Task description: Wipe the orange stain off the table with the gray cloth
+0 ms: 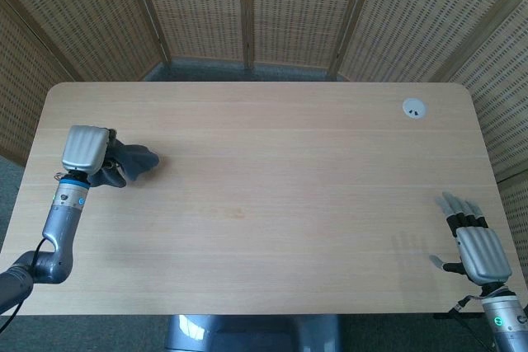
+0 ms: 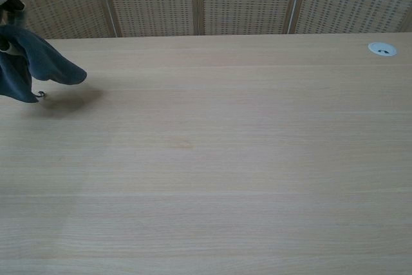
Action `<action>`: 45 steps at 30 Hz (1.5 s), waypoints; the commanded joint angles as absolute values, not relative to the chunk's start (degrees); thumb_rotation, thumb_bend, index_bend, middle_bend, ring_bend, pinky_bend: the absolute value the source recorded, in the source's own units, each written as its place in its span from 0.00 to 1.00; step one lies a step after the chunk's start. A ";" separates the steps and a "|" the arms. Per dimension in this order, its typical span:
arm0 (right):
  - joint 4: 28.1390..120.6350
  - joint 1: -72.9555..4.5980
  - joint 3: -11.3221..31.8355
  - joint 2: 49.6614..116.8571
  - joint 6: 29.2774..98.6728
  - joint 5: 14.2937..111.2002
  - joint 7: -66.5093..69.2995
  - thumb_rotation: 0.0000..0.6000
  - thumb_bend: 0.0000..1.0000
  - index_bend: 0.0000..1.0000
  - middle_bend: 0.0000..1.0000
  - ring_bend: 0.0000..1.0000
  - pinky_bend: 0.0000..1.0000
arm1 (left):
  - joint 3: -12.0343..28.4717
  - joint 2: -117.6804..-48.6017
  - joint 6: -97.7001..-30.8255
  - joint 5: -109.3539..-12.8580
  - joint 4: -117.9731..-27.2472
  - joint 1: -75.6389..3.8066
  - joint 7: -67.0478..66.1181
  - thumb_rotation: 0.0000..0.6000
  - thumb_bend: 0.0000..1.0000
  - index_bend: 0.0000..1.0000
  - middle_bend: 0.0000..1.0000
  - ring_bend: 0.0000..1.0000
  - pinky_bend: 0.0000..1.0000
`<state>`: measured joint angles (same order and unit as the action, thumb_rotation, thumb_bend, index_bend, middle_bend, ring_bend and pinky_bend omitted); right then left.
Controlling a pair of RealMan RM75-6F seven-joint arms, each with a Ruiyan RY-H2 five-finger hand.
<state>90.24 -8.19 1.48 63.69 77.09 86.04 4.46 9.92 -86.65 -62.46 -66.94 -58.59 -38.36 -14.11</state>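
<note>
My left hand (image 1: 84,152) is at the table's left side and grips the gray cloth (image 1: 132,161), which hangs bunched just above the wood. In the chest view the cloth (image 2: 35,62) dangles at the far left edge with a shadow under it; little of the hand shows there. A faint orange stain (image 1: 238,213) marks the table near the middle, also visible as a small smear (image 2: 184,145) in the chest view. My right hand (image 1: 476,245) is open at the table's front right corner, fingers spread, holding nothing.
A round white cable grommet (image 1: 414,107) sits in the table's far right corner, seen too as the grommet (image 2: 382,48) in the chest view. Wicker screen panels (image 1: 247,6) stand behind the table (image 1: 330,162).
</note>
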 commanded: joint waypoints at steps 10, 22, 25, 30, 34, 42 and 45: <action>90.21 -8.24 1.57 63.59 76.92 85.67 4.61 1.00 0.00 0.00 0.00 0.00 0.00 | 11.52 -84.13 -59.20 -66.46 -64.23 -38.81 -12.51 1.00 0.10 0.01 0.00 0.00 0.29; 90.46 -8.14 1.56 63.40 77.34 85.84 4.50 1.00 0.00 0.00 0.00 0.00 0.00 | 11.09 -75.33 -62.59 -69.11 -76.84 -34.81 -8.62 1.00 0.00 0.00 0.00 0.00 0.05; 90.57 -8.20 1.44 63.53 77.26 86.03 4.06 1.00 0.00 0.00 0.00 0.00 0.00 | 11.35 -75.55 -62.74 -70.38 -76.28 -35.22 -7.22 1.00 0.00 0.00 0.00 0.00 0.03; 90.86 -8.36 1.23 63.86 77.07 86.31 2.93 1.00 0.00 0.00 0.00 0.00 0.00 | 10.31 -68.00 -41.58 -55.19 -83.21 -41.62 -15.46 0.71 0.00 0.02 0.00 0.00 0.00; 90.86 -8.31 1.18 64.04 77.05 86.19 2.46 1.00 0.00 0.00 0.00 0.00 0.00 | 5.19 -63.66 -33.13 -34.58 -86.63 -51.43 -28.62 0.95 0.00 0.01 0.00 0.00 0.00; 90.58 -8.49 1.40 64.22 76.52 85.41 2.30 1.00 0.00 0.00 0.00 0.00 0.00 | -4.43 -62.26 -38.67 -13.34 -91.61 -64.25 -39.78 1.00 0.00 0.00 0.00 0.00 0.00; 90.57 -8.49 1.41 64.22 76.59 85.46 2.31 1.00 0.00 0.00 0.00 0.00 0.00 | -2.43 -62.88 -44.42 -20.10 -92.02 -61.28 -35.62 1.00 0.00 0.00 0.00 0.00 0.00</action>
<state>90.57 -8.49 1.40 64.22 76.57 85.46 2.29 -0.78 -64.53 -38.70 -15.95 -88.62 -60.35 -35.54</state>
